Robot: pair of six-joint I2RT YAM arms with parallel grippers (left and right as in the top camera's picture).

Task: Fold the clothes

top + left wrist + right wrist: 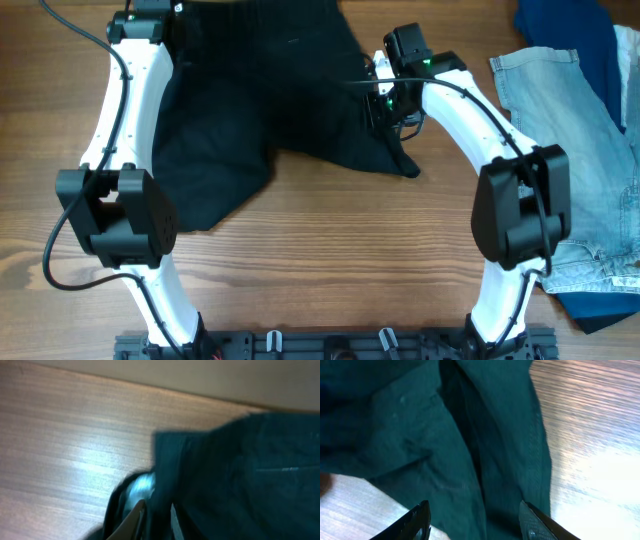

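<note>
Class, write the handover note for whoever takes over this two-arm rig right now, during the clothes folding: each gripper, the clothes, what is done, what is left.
Left gripper: at the far left edge of the black shorts, cloth between its fingers; too blurred to tell whether it grips.
Right gripper: open, straddling the shorts' right edge.
Shorts: spread rumpled on the table, legs toward the robot base.
Done: no fold visible.
Left: flatten, then fold, I would judge.
Denim garment at the right: leave it.

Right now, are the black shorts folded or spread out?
Spread out: the black shorts lie with both legs apart, neither laid over the other.
</note>
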